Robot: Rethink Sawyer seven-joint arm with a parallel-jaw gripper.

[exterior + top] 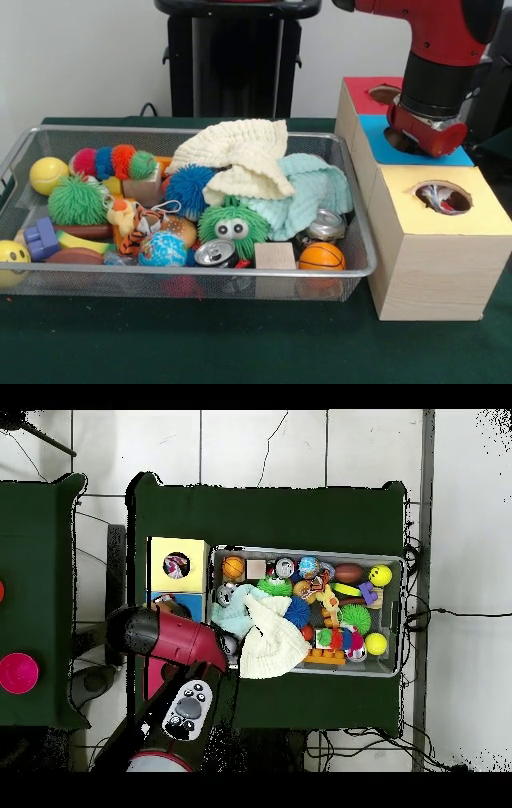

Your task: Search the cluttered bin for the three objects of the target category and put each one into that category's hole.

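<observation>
Three coloured hole tops run along the wooden box: red, blue and yellow. The hand hangs right over the blue hole, its tips hidden against the opening, so I cannot tell whether it is parted, closed or carrying anything. What the target category is cannot be read from the scene; the likely candidates lie in the wire bin: two drink cans, an orange basketball, spiky balls and wooden blocks, partly under a cream cloth. Judging by the pose, a drop into blue is under way: keep the wrist centred over the hole and lift straight up before swinging back to the bin. No brand or lettering is legible anywhere.
</observation>
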